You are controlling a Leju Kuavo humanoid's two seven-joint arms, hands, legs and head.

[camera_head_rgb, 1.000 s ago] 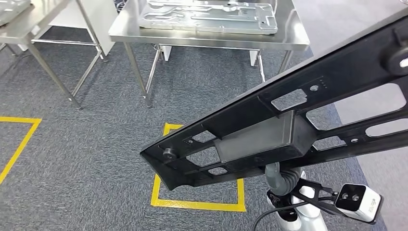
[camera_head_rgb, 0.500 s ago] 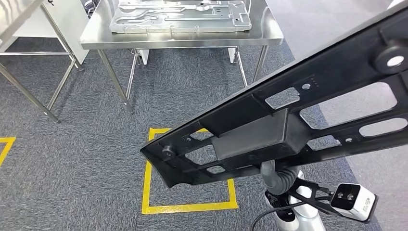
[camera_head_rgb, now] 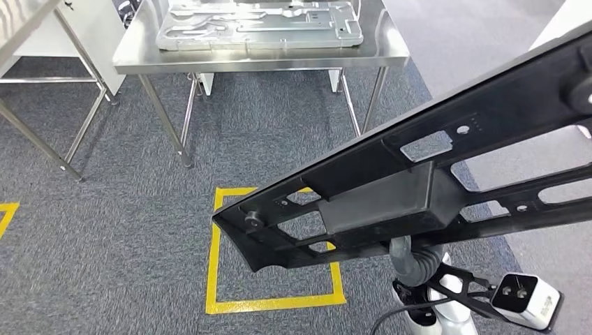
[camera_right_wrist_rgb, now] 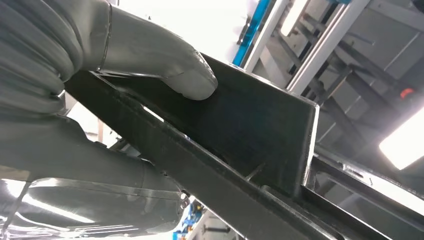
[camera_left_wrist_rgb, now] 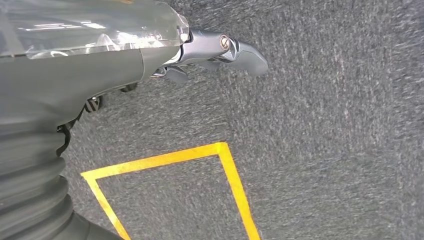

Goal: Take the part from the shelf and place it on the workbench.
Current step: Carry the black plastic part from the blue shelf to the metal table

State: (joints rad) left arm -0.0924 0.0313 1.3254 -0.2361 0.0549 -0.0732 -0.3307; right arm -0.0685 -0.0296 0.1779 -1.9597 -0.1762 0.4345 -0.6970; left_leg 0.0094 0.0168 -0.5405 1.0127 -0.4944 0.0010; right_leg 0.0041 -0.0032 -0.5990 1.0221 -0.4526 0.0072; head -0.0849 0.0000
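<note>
From my remote seat: nearest the head cam, the right arm's grey ribbed wrist [camera_head_rgb: 417, 264] rises from the bottom edge, a white cam module [camera_head_rgb: 523, 300] w/ black bracket just to its right. The right hand [camera_right_wrist_rgb: 150, 65] is clamped on the black part [camera_head_rgb: 419, 188]; in the wrist view its thick grey thumb [camera_right_wrist_rgb: 192, 80] presses the part's boxy centre block, w/ the rest of the hand beneath the long rail. The part is a long black frame w/ cut-out windows, held in the air, tilted, running from a low far end at centre to a higher end off the right edge. It hangs over the floor, well apart from the workbench [camera_head_rgb: 265, 59].

The left hand [camera_left_wrist_rgb: 210, 52] hangs over the carpet, holding nothing; fingers extended and pointing out from the grey cover, not curled on anything.

Below the part, a yellow tape square [camera_head_rgb: 213, 272] marks the grey carpet [camera_head_rgb: 126, 230], partly hidden by the part's far end. A scrap of another yellow line [camera_head_rgb: 5, 213] sits at the left edge.

Farther off, the steel workbench stands centre-left on thin legs, carrying a flat silver metal panel [camera_head_rgb: 258, 24] that covers most of its top. A second steel table frame [camera_head_rgb: 49, 105] sits far left, w/ a white cabinet [camera_head_rgb: 105, 35] behind it. Pale smooth flooring [camera_head_rgb: 468, 42] lies far right
</note>
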